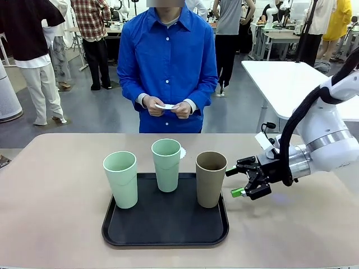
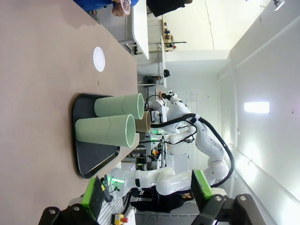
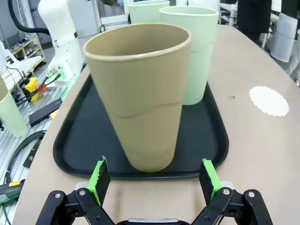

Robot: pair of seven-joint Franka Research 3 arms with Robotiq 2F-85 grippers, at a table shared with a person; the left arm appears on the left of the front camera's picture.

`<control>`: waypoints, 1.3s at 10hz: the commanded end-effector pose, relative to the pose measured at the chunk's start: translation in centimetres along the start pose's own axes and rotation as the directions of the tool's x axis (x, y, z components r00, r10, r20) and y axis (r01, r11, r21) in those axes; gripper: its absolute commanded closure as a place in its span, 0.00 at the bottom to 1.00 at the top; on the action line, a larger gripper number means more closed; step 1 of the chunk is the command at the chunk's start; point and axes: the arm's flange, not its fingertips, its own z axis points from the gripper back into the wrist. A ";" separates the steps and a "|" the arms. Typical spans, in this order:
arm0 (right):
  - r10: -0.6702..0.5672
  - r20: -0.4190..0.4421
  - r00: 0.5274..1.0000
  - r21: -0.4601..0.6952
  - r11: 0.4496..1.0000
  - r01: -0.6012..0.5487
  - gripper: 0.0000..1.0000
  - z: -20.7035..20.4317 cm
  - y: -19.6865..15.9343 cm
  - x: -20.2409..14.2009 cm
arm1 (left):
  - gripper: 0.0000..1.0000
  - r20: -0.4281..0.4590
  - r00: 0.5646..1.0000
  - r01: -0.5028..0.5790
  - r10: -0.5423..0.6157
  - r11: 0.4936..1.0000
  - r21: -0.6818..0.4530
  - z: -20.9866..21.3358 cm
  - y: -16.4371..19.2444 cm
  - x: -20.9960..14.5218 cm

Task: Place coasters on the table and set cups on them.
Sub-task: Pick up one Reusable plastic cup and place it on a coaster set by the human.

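Three cups stand on a black tray (image 1: 162, 230): a mint one (image 1: 120, 179) at left, a mint one (image 1: 166, 162) in the middle, a brown one (image 1: 210, 178) at right. My right gripper (image 1: 233, 182) hovers open just right of the brown cup (image 3: 140, 93), which stands a little ahead of the gripper (image 3: 154, 176), between the lines of its fingers and untouched. One white lacy coaster (image 1: 181, 151) lies on the tan table (image 1: 56, 185) behind the middle cup. The person's hands hold another coaster (image 1: 167, 106). My left gripper (image 2: 149, 194) is open and holds nothing, well back from the tray (image 2: 91, 154).
The person in a blue shirt (image 1: 167, 61) stands at the table's far edge. A white table (image 1: 291, 78) stands behind at the right. The tabletop is bare to the left and right of the tray.
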 end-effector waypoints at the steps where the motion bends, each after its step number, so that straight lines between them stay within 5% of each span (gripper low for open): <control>1: 0.025 0.007 1.000 -0.030 0.999 -0.024 0.00 -0.8 -0.4 0.3 | 0.00 0.008 1.000 0.016 -0.016 1.000 -0.016 0.2 0.0 0.0; 13: 0.074 0.062 0.995 0.035 0.996 -0.076 0.00 -3.3 0.1 2.0 | 0.00 0.008 1.000 0.016 -0.016 1.000 -0.016 0.2 0.0 0.0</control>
